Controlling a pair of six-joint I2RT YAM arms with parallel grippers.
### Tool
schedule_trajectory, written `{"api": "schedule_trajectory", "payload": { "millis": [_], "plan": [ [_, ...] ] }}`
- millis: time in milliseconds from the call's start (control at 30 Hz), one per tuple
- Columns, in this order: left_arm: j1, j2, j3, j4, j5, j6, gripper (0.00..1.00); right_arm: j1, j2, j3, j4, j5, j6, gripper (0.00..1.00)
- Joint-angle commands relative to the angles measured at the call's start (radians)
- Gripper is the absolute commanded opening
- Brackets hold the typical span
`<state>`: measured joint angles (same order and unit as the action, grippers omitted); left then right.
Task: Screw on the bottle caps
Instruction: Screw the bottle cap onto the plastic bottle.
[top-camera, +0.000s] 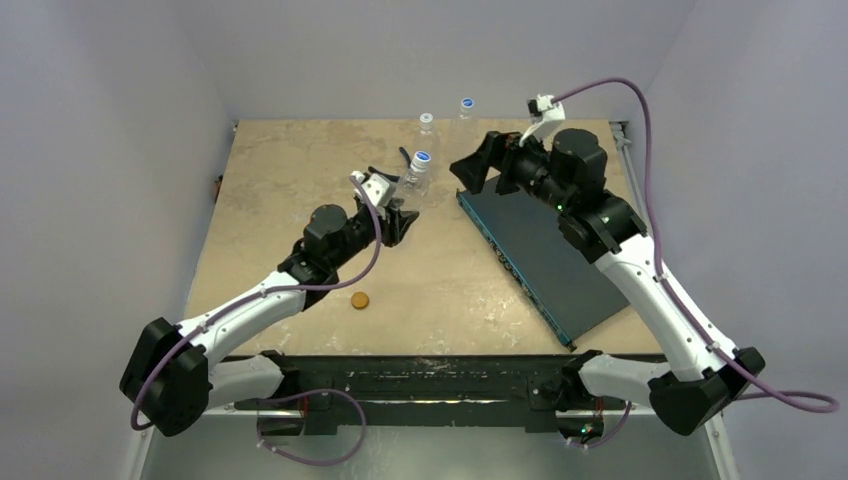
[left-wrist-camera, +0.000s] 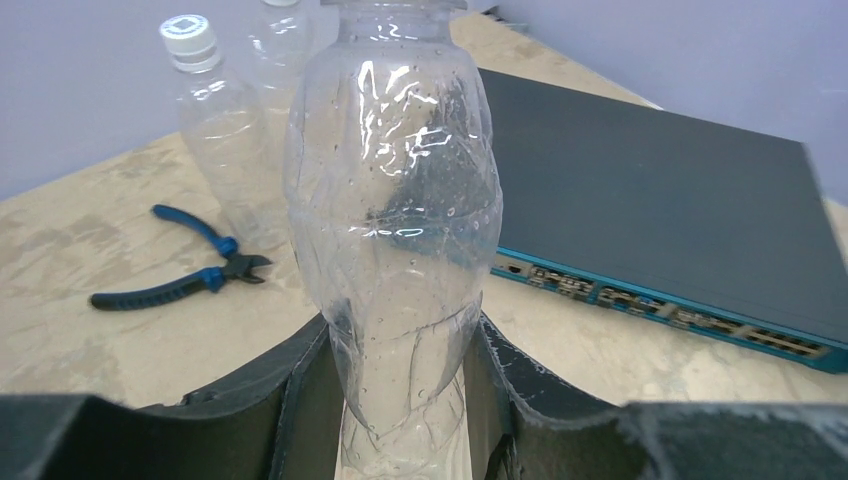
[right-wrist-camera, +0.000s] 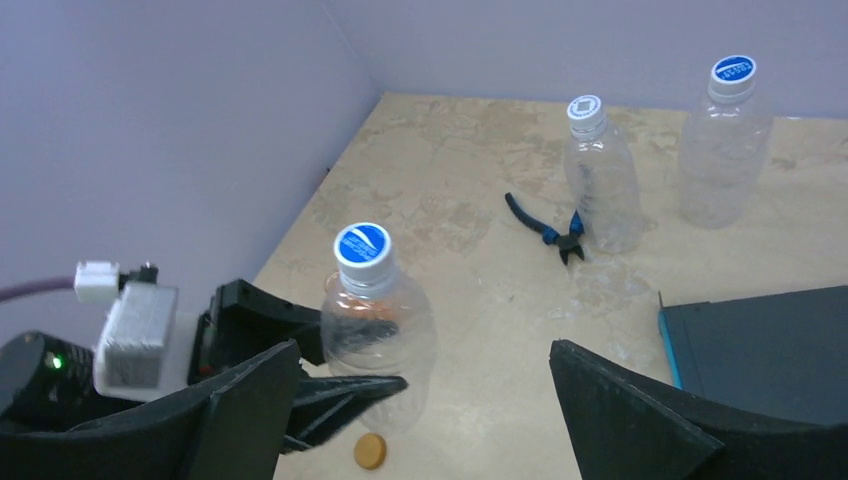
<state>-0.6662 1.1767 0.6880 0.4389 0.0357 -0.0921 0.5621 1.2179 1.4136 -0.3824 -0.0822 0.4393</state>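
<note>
Overhead view of a tan table. Just above the centre of the frame, the left gripper (top-camera: 402, 218) was clenched on a clear bottle (top-camera: 416, 178). The bottle was held upright above the table and wore a blue cap (top-camera: 421, 157). In the left wrist view the black fingers (left-wrist-camera: 300, 400) pinched the bottle low on its thin, dented wall. Just right of it in the overhead view, the right gripper (top-camera: 475, 172) gaped wide, holding nothing and touching nothing.

Two more capped bottles stood at the upper centre near the back wall. One had a whitish cap (right-wrist-camera: 585, 108) and the other a blue one (right-wrist-camera: 733, 70). A flat orange-brown cap (top-camera: 360, 299) lay loose on the table, lower and left of centre. No orange bottle showed in any view.

Blue-handled pliers (right-wrist-camera: 545, 228) lay between the held bottle and the rear pair. A dark network switch (top-camera: 540, 260) filled the right side.

Judged risks:
- The pictures did not show how tight the blue cap was. It might have been only part-threaded or sitting crooked.
- If the right claw twisted it, the soft wall could buckle or spin in the low pinch, because nothing steadied the neck.
- If the left claw let go, the light, empty bottle would drop to the table.
- The wide jaws, so near the cap, could knock it on any sideways move.
- The orange cap would have nothing to screw onto while its bottle stayed out of sight.
</note>
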Motion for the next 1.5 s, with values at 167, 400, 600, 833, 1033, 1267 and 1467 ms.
{"api": "schedule_trajectory", "payload": {
  "millis": [167,400,600,833,1033,1267,1467],
  "plan": [
    [0.165,-0.051,-0.01,0.057,0.678,-0.197,0.0,-0.12,-0.061,-0.204,0.416,-0.543,-0.14,0.94],
    [0.194,-0.038,-0.041,0.231,0.847,-0.357,0.0,-0.12,-0.011,-0.236,0.583,-0.75,-0.112,0.82],
    [0.195,-0.026,-0.045,0.29,0.888,-0.406,0.0,-0.119,0.019,-0.231,0.605,-0.793,-0.091,0.74],
    [0.195,-0.008,-0.043,0.314,0.905,-0.431,0.0,-0.12,0.029,-0.23,0.637,-0.81,-0.057,0.65],
    [0.195,0.004,-0.042,0.318,0.907,-0.434,0.0,-0.118,0.028,-0.236,0.669,-0.841,-0.025,0.6],
    [0.195,0.016,-0.035,0.323,0.905,-0.437,0.0,-0.116,0.03,-0.24,0.672,-0.874,-0.015,0.55],
    [0.195,0.026,-0.028,0.33,0.905,-0.442,0.0,-0.109,0.036,-0.243,0.666,-0.881,-0.015,0.48]
  ]
}}
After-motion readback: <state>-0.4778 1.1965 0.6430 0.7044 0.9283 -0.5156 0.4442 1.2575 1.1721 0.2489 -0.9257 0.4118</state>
